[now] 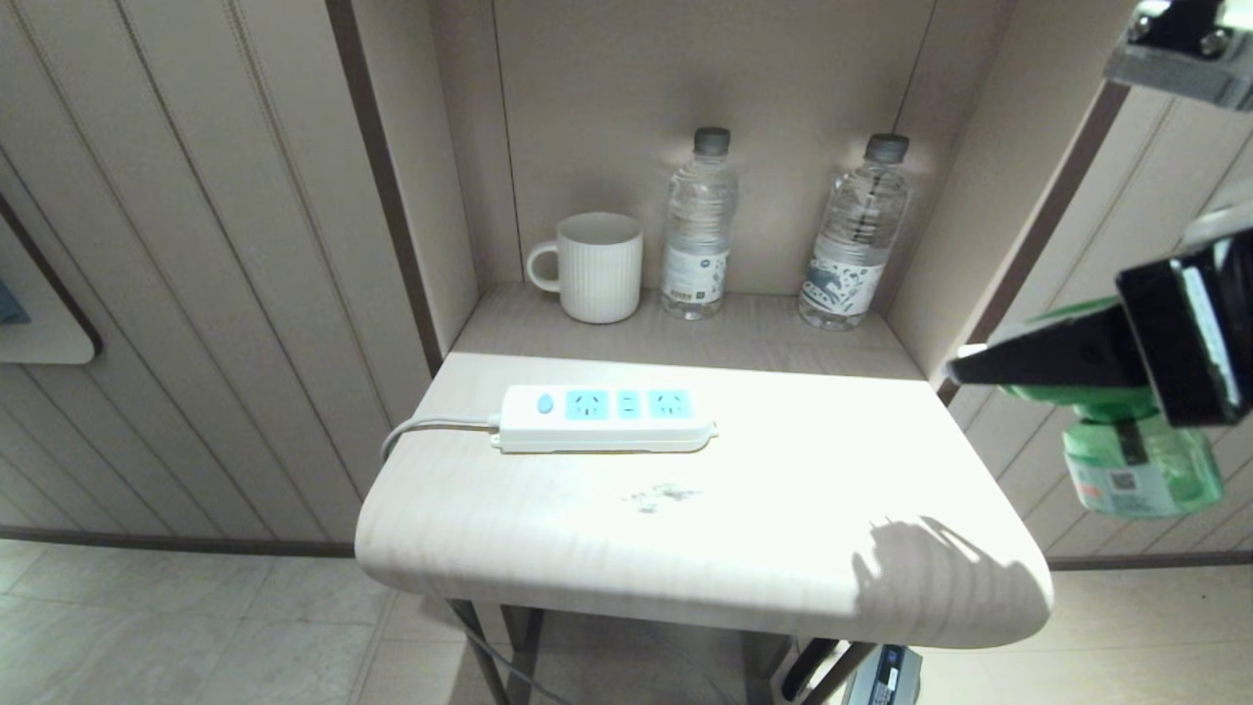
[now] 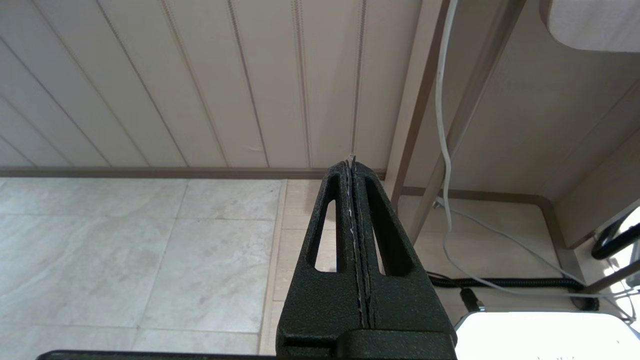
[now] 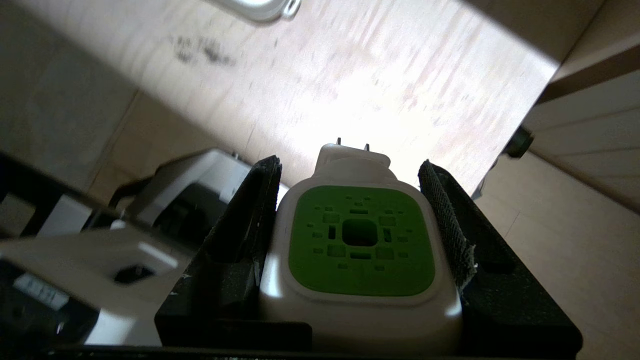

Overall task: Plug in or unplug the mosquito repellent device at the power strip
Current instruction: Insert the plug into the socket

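The white power strip (image 1: 605, 416), with light-blue socket faces and a blue button, lies on the table (image 1: 783, 529) with nothing plugged into it. Off the table's right edge my right gripper (image 1: 989, 360) is in the air, shut on the mosquito repellent device (image 1: 1140, 470), whose green bottle hangs below the fingers. In the right wrist view the device's white-and-green head (image 3: 360, 240) sits clamped between both pads of the right gripper (image 3: 349, 165). Its two prongs (image 3: 352, 144) point toward the tabletop. My left gripper (image 2: 351, 162) is shut and empty, parked low beside the table legs.
A white ribbed mug (image 1: 597, 266) and two clear water bottles (image 1: 699, 225) (image 1: 855, 235) stand in the alcove behind the strip. Alcove walls close in on both sides. The strip's grey-white cord (image 2: 442, 125) hangs down under the table.
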You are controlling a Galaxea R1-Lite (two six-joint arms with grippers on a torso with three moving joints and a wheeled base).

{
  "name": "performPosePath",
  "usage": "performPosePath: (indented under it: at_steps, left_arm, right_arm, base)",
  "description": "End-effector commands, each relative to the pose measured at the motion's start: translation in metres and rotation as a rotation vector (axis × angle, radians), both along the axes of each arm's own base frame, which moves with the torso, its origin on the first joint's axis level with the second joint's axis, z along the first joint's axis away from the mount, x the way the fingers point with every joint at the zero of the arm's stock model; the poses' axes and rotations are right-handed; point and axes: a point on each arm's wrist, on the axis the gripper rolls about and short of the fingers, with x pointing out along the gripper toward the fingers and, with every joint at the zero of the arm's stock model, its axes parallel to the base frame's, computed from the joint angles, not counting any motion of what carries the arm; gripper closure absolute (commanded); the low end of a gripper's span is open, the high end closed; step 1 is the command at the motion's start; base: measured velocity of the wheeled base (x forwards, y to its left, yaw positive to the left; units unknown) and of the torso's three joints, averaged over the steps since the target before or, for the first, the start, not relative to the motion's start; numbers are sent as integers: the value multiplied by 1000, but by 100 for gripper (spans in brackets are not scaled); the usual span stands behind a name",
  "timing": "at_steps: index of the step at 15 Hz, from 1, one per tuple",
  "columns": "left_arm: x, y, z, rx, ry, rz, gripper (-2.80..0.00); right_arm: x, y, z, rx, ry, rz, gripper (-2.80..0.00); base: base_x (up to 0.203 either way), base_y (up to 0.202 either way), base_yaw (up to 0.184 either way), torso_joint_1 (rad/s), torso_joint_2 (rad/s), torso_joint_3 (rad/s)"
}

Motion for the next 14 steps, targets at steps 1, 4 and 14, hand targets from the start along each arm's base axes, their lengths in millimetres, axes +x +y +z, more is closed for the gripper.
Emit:
performPosePath:
  at_steps: [1,4,14]
  left_arm:
    - [0,0,0,0,2,0,0]
    - [0,0,0,0,2,0,0]
    - [0,0,0,0,2,0,0]
  right_arm:
    - [-2,0,-7,-91,146,41,0]
    - [4,6,-12,-120,265,94,0]
    - [12,17,-21,-155,306,105,0]
  base:
    - [0,0,0,0,0,0]
    - [0,0,0,0,0,0]
    - [0,0,0,0,0,0]
